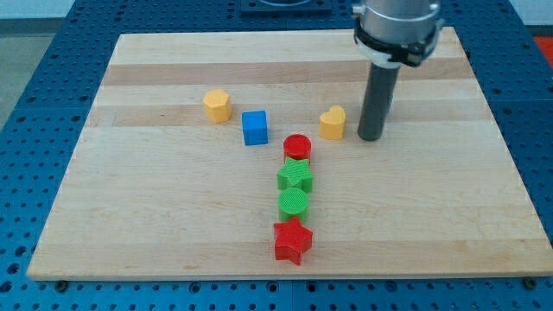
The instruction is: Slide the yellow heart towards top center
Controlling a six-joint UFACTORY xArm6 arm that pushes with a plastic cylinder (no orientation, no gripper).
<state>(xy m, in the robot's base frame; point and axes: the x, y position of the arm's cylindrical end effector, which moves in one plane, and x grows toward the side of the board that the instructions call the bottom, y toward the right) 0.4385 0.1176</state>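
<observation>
The arm (pixel 396 30) is cut off by the view's top edge, so only the grey collar and the dark rod under it show. There's also a sliver of something blue peeking out from behind the rod on its right side, too hidden to say what it is. No gripper on this rig, so nothing to report as apart or together, just the rod.

The rod stands straight up and down over the desk (pixel 155 225), coming from the view's top right. My tip (pixel 371 138) sits on the wood just to the right of the yellow heart (pixel 333 123), very close, though I can't tell if it's actually touching or a hair apart.

The yellow heart is right of the middle of the desk, in the upper half. Off to its left, well apart, is a blue cube (pixel 254 128), and further left and a bit higher a yellow block (pixel 218 105) that looks like a pentagon.

Below and left of the heart there's a column running toward the view's bottom: red cylinder (pixel 297 147), green star (pixel 295 177), green cylinder (pixel 294 203), red star (pixel 292 240). They're packed tight, each one looks like it's touching the next.
</observation>
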